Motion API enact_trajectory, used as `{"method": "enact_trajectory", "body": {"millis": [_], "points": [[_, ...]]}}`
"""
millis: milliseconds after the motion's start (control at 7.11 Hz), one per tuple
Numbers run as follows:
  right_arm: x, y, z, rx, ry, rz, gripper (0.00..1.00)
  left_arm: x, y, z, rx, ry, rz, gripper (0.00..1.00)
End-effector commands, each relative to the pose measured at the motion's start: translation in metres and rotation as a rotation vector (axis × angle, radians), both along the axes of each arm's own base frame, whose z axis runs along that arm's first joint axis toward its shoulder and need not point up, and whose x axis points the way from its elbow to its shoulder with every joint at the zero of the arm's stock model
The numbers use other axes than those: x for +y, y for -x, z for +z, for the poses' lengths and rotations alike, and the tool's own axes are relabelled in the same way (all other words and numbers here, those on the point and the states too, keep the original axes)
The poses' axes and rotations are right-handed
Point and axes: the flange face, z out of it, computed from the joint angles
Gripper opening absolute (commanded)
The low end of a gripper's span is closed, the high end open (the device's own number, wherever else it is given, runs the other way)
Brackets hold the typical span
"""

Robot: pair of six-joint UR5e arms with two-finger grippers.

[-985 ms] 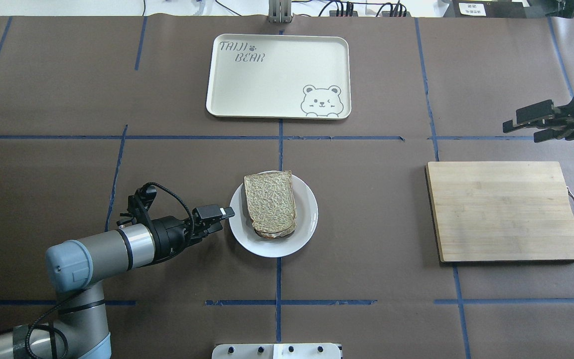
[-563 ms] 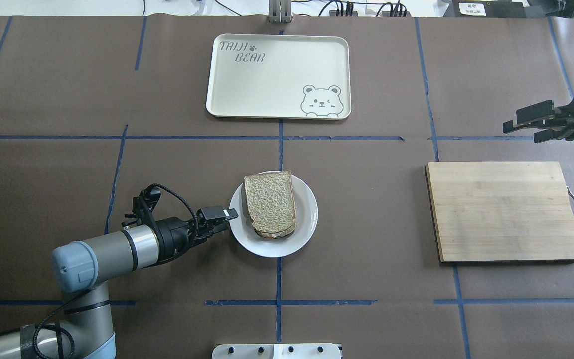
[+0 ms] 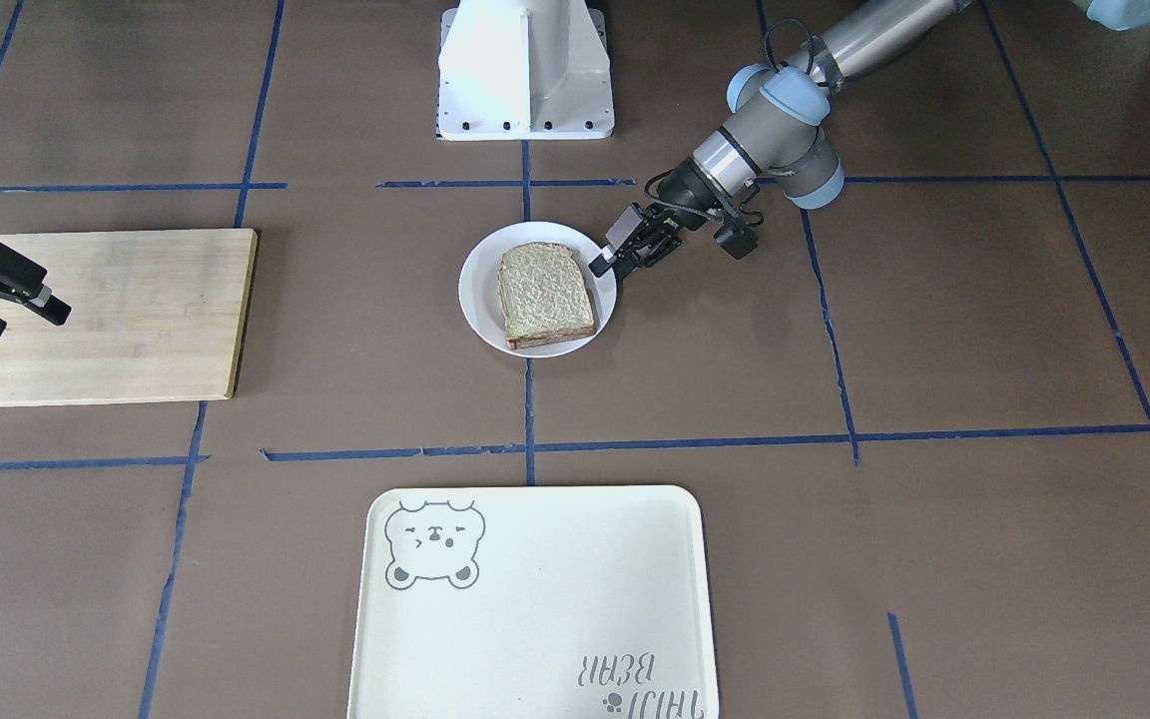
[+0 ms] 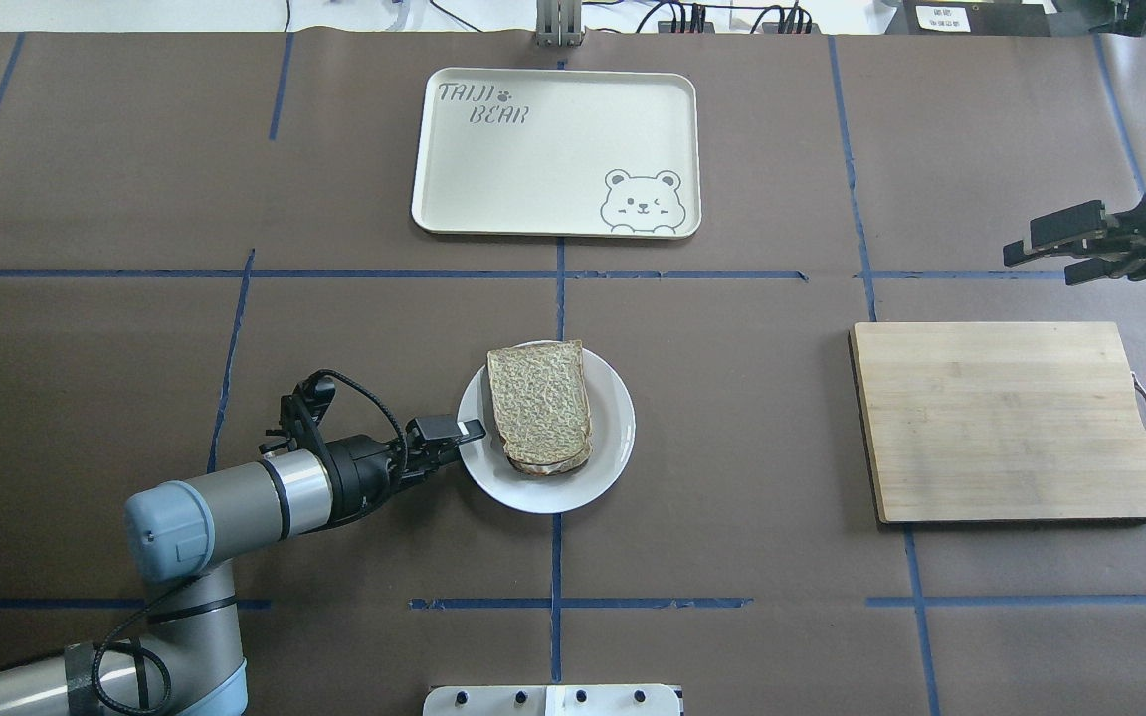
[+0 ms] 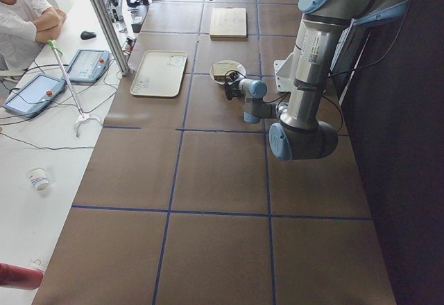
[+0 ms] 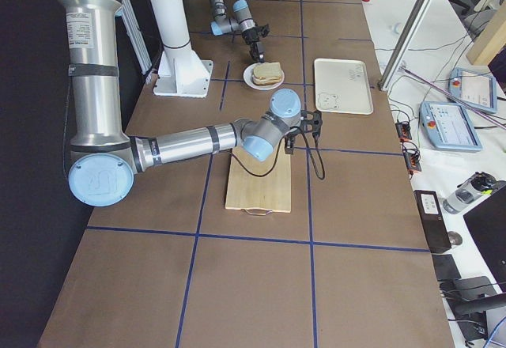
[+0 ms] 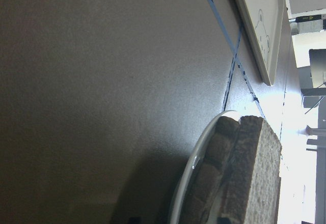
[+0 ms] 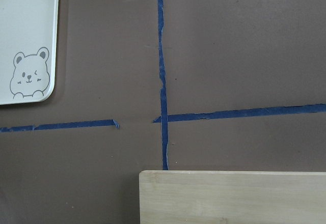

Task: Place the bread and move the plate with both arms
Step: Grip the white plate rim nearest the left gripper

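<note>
The brown paper-covered tabletop (image 4: 732, 398) is marked off by blue tape lines. At its far side, on the centre line, lies a cream rectangular tray (image 4: 553, 149) with a bear drawing. A wooden board (image 4: 1011, 418) lies flat well off to the robot's right. The left arm (image 4: 235, 497) reaches in low over the near left part of the tabletop.

The small white plate (image 4: 615, 438) sits near the middle of the tabletop, on the centre tape line between the tray and the robot's base. The bread (image 4: 539, 398) lies flat on the plate with its rounded end toward the robot, and a second layer shows under its near edge.

The left claw (image 4: 459, 440) is released, its fingers spread at the plate's left rim, the upper one reaching just over the rim, short of the bread. The right claw (image 4: 1041, 261) is also released and holds nothing, hanging just beyond the board's far right corner.
</note>
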Motion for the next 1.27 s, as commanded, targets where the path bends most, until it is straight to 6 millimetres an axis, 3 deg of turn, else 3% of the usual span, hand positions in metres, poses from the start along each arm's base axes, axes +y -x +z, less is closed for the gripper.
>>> {"method": "enact_trajectory", "body": {"millis": [0, 422, 563, 844, 1126], "points": [[0.0004, -0.0005, 0.0001, -0.001, -0.001, 0.0, 1.0, -0.0017, -0.0061, -0.0003, -0.001, -0.001, 0.0, 0.49], [0.0008, -0.0007, 0.0009, -0.001, 0.001, 0.0, 1.0, -0.0019, -0.0137, -0.0041, 0.002, 0.0, 0.005, 0.44], [0.001, 0.0001, 0.0009, -0.001, 0.001, -0.002, 1.0, -0.0002, -0.015, -0.005, 0.004, -0.001, 0.008, 0.37], [0.0023, -0.0005, 0.0038, 0.001, 0.005, -0.002, 1.0, -0.0002, -0.015, -0.005, 0.004, -0.001, 0.008, 0.12], [0.0023, -0.0005, 0.0038, 0.001, 0.005, -0.002, 1.0, -0.0004, -0.0156, -0.0086, 0.01, -0.003, 0.008, 0.06]]}}
